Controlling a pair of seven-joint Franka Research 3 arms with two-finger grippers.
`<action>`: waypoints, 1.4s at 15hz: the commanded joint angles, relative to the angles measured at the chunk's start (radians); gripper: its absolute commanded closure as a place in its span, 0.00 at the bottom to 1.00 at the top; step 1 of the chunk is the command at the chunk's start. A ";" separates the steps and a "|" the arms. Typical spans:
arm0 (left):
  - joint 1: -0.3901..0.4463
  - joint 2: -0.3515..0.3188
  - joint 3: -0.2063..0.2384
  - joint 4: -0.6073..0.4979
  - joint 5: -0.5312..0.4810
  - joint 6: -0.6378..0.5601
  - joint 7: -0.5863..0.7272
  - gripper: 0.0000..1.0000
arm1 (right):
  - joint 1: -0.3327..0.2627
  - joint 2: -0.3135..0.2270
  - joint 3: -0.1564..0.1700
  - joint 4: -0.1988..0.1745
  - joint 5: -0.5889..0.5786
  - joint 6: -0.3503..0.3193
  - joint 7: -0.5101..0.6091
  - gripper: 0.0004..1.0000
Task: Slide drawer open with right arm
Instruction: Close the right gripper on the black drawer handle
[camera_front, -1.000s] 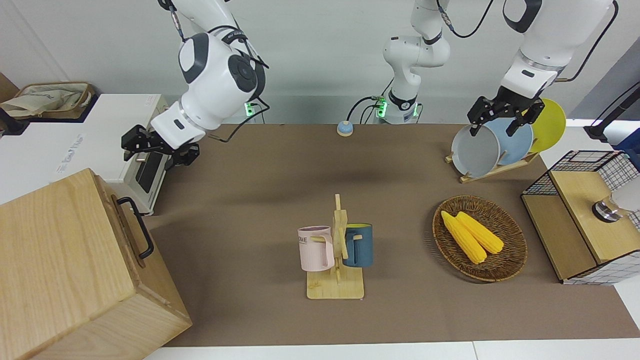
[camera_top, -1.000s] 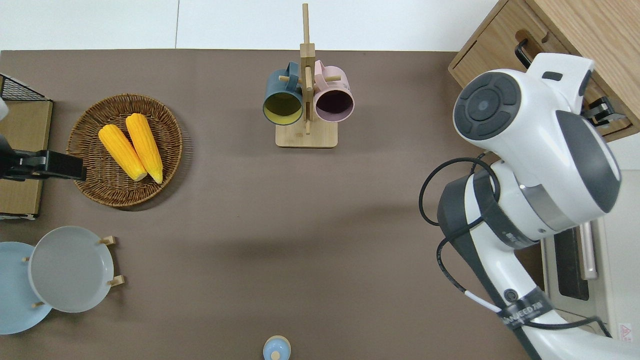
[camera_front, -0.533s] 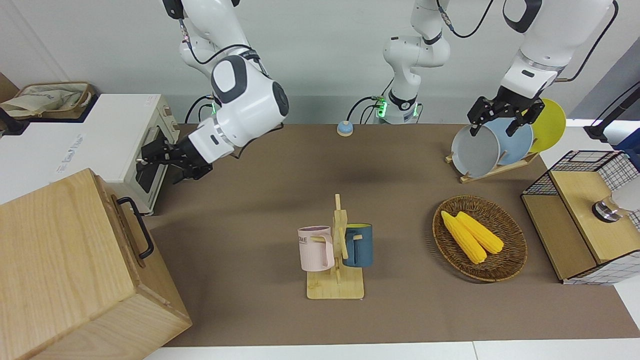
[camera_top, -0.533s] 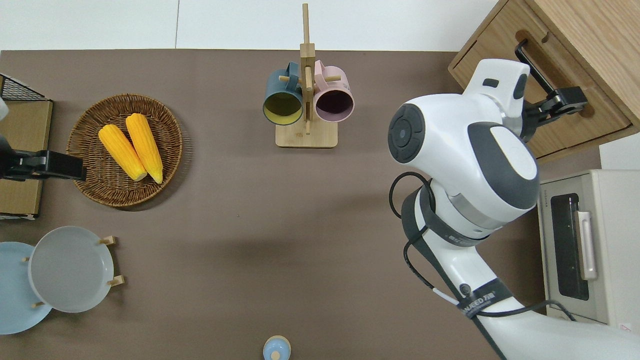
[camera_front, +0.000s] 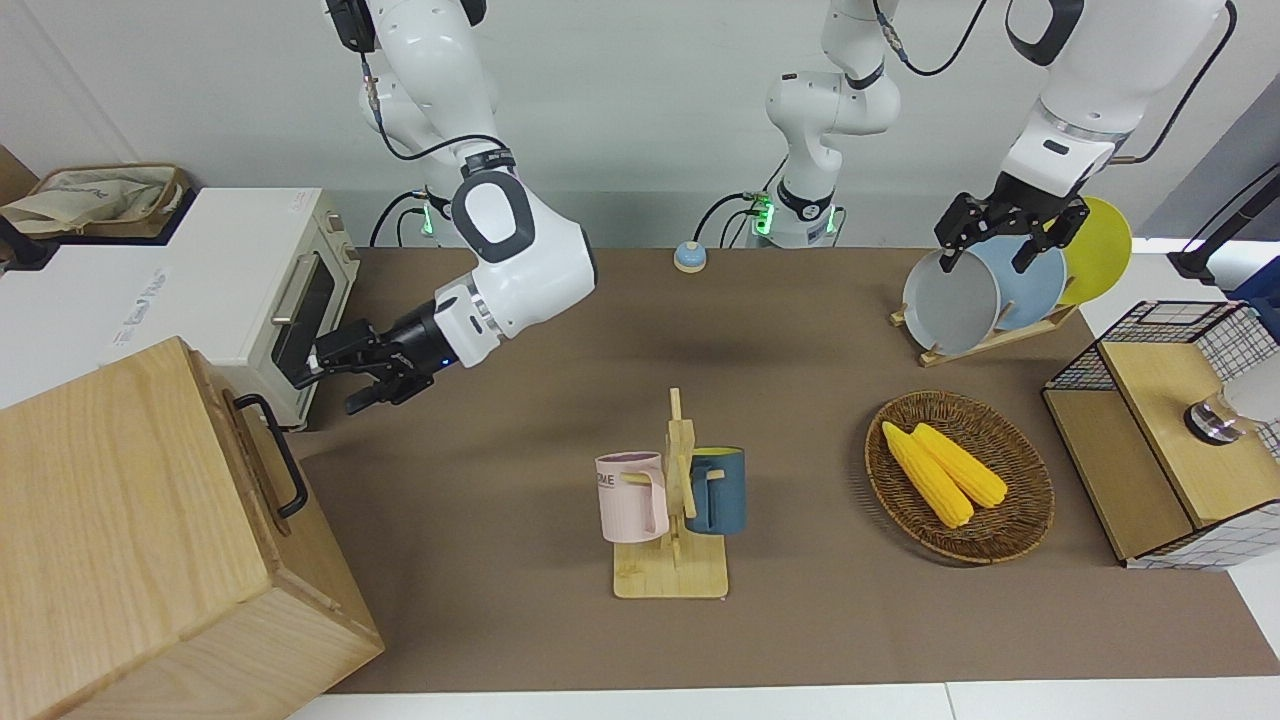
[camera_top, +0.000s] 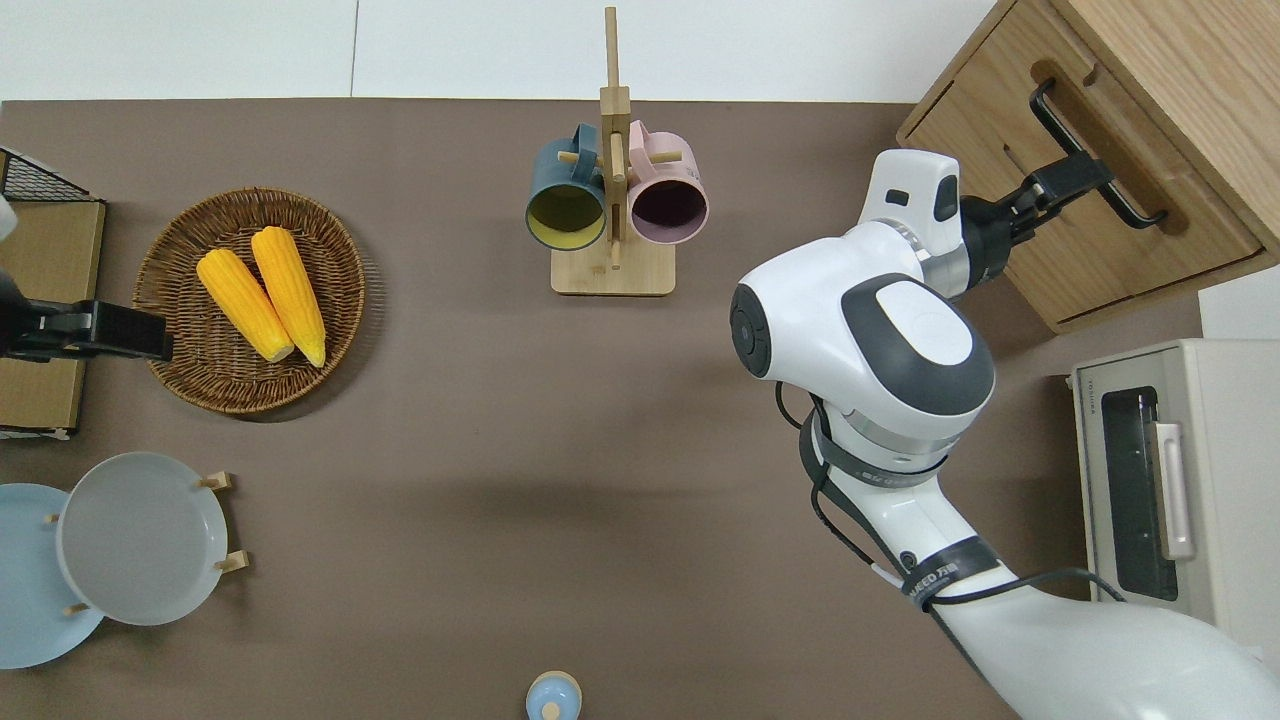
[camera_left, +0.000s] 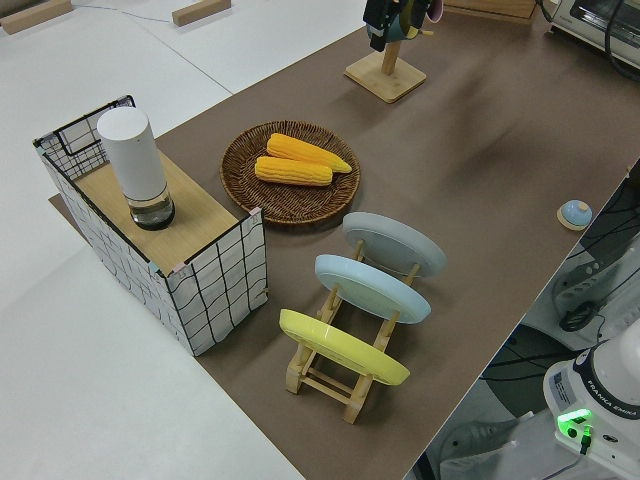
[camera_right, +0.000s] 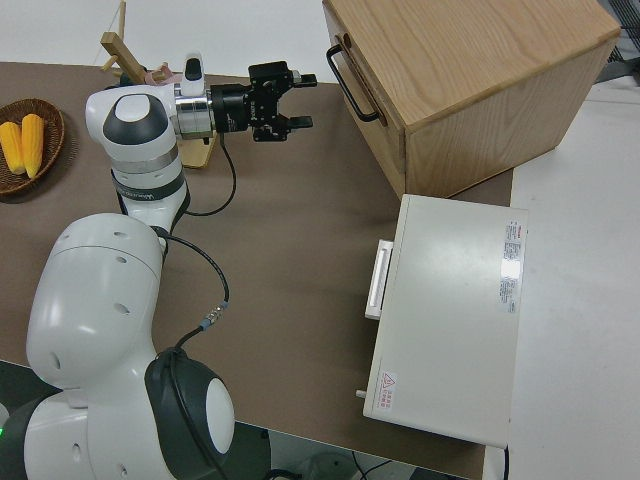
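Closed pale-wood drawer (camera_top: 1075, 190), black handle (camera_top: 1096, 152)

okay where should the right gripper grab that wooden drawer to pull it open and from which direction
Grip the black bar handle on the drawer near its middle, coming straight at the drawer's front. The bar stands off the pale wood, leaving a gap for one finger. The right gripper, jaws open, already points that way. The left arm is parked.

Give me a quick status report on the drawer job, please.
Right pincer open, short of the handle. Drawer shut. Left arm parked. Nothing between pincer and handle.
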 joint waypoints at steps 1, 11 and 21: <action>-0.017 0.012 0.017 0.020 0.014 0.001 0.009 0.00 | -0.020 -0.001 0.002 -0.038 -0.117 0.074 0.043 0.02; -0.017 0.012 0.017 0.020 0.014 0.001 0.009 0.00 | -0.063 0.014 -0.008 -0.135 -0.321 0.102 0.201 0.03; -0.017 0.012 0.017 0.020 0.015 0.001 0.009 0.00 | -0.107 0.016 -0.011 -0.129 -0.370 0.170 0.201 0.08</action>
